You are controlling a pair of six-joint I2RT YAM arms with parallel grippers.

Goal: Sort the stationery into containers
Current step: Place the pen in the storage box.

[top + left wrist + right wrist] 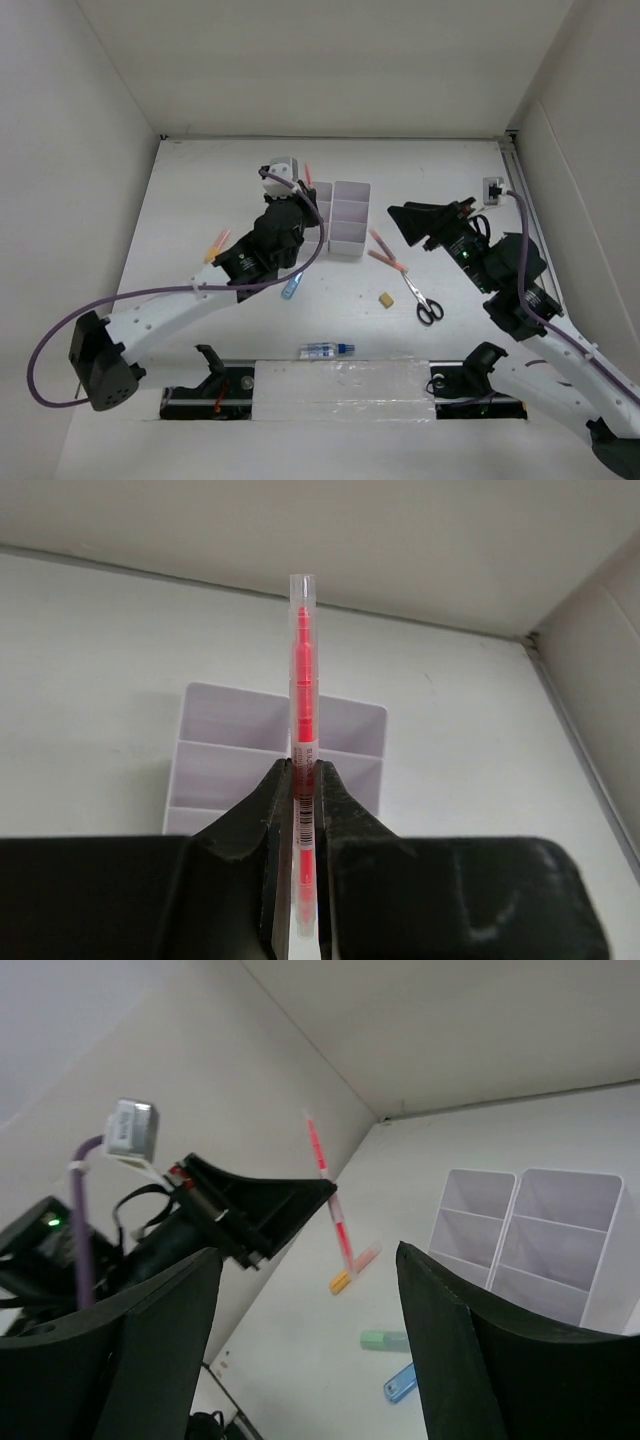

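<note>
Top view: the left gripper (300, 192) holds the pink pen (308, 172) over the left column of the white organizer (345, 246).

Left wrist: the jaws are clenched on the upright pen.

Right wrist: the right gripper (310, 1340) is released and empty.

The left arm stretches from the worktop's near-left corner toward its far middle. The left gripper (304, 780) is pinched tight on a thin pink pen (302, 650) that juts past the fingertips. The right arm folds along the right edge, with the right gripper (308, 1260) aimed leftward and its fingers spread wide.
</note>
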